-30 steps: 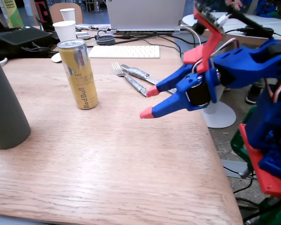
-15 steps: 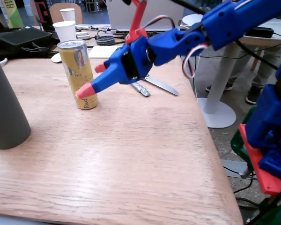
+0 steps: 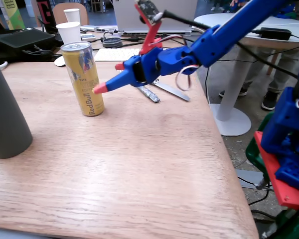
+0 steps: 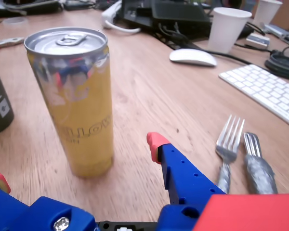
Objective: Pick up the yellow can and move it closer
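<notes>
The yellow can (image 3: 85,79) stands upright on the wooden table (image 3: 139,164), left of centre in the fixed view, with red Red Bull lettering near its base. My gripper (image 3: 108,77) reaches in from the right, open, with one red fingertip right by the can's side. In the wrist view the yellow can (image 4: 79,106) fills the left half, silver top up. The gripper (image 4: 76,161) is spread wide there, one red-tipped finger (image 4: 155,144) to the right of the can and the other at the lower left corner. Nothing is gripped.
A dark grey cylinder (image 3: 5,114) stands at the left edge. White paper cups (image 3: 69,31), a mouse (image 4: 192,57) and a keyboard (image 4: 265,89) lie behind the can. A fork (image 4: 229,144) and foil-wrapped knife (image 4: 257,163) lie to the right. The table edge (image 3: 224,149) drops off on the right.
</notes>
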